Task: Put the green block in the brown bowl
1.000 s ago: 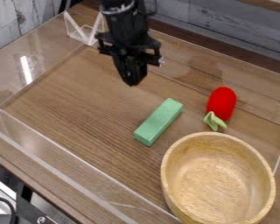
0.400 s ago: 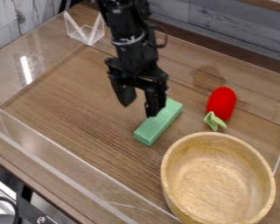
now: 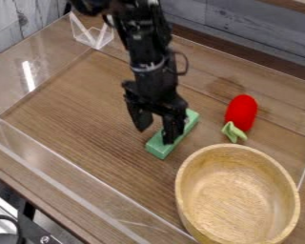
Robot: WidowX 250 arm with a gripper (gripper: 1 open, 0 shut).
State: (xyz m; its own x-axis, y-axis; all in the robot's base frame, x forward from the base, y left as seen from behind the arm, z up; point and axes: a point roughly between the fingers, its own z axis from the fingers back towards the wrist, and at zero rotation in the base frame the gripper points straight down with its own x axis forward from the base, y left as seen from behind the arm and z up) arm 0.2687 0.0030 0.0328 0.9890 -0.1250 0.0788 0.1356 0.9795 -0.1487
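Mint-green, the green block (image 3: 172,133) lies flat on the wooden counter (image 3: 79,105), just at eleven o'clock of the brown bowl (image 3: 236,197). The claw (image 3: 159,122) points down with its jaws spread, straddling the block's middle. To grip well, I'd judge it should settle fully, centred across the narrow width, before pinching. The bowl is empty; a red object (image 3: 242,111) sits near its twelve o'clock.
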